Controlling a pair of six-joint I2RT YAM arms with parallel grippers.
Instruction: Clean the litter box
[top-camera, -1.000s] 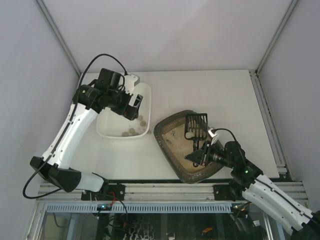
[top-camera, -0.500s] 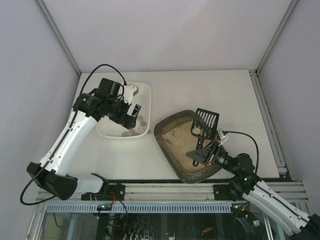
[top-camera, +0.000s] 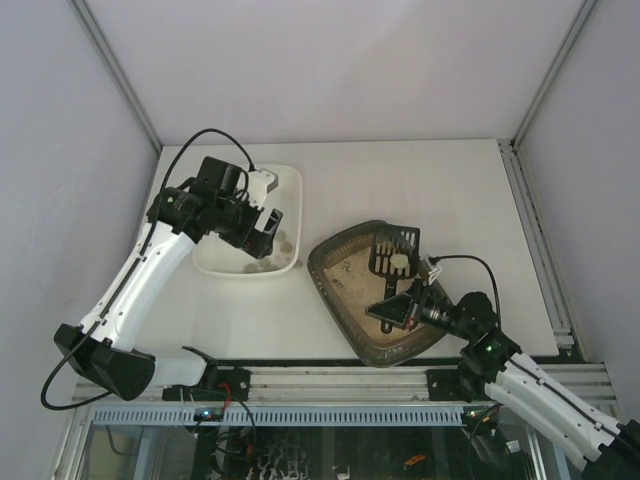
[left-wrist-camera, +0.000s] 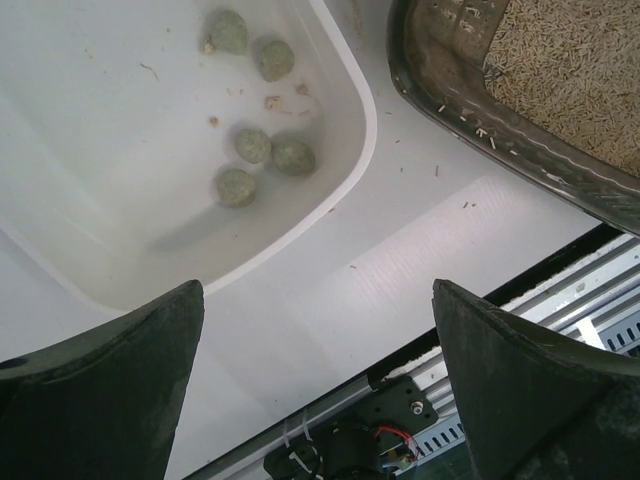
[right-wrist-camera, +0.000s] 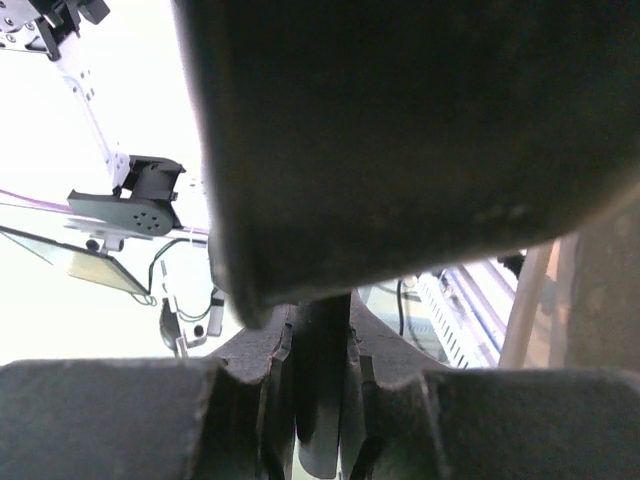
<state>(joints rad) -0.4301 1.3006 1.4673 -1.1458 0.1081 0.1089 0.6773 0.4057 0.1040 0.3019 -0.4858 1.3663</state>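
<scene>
The left gripper (top-camera: 268, 222) hangs with its jaws wide apart and nothing between them, above the near-right corner of the white tray (top-camera: 225, 258), where five greenish clumps (left-wrist-camera: 253, 146) lie. Just right of that tray, apart from it, the litter box (top-camera: 325, 285) sits askew near the front edge of the table, with beige litter (left-wrist-camera: 570, 70) inside. Over its far end the black slotted scoop (top-camera: 392, 255) is held up with one pale clump (top-camera: 399, 262) on it. The right gripper (top-camera: 400, 308) is clamped on the scoop's handle, which shows as a dark stem pinched between the jaws in the wrist view.

The step appears to be carrying this clump to the tray. It calls for a level scoop, a pause over the box so loose grains sift through the slots, and a path clear of the left arm.

The white table (top-camera: 450, 190) has stray grains between tray and box. Pale grey walls (top-camera: 330, 60) enclose it, and a metal rail (top-camera: 330, 378) runs along the front.
</scene>
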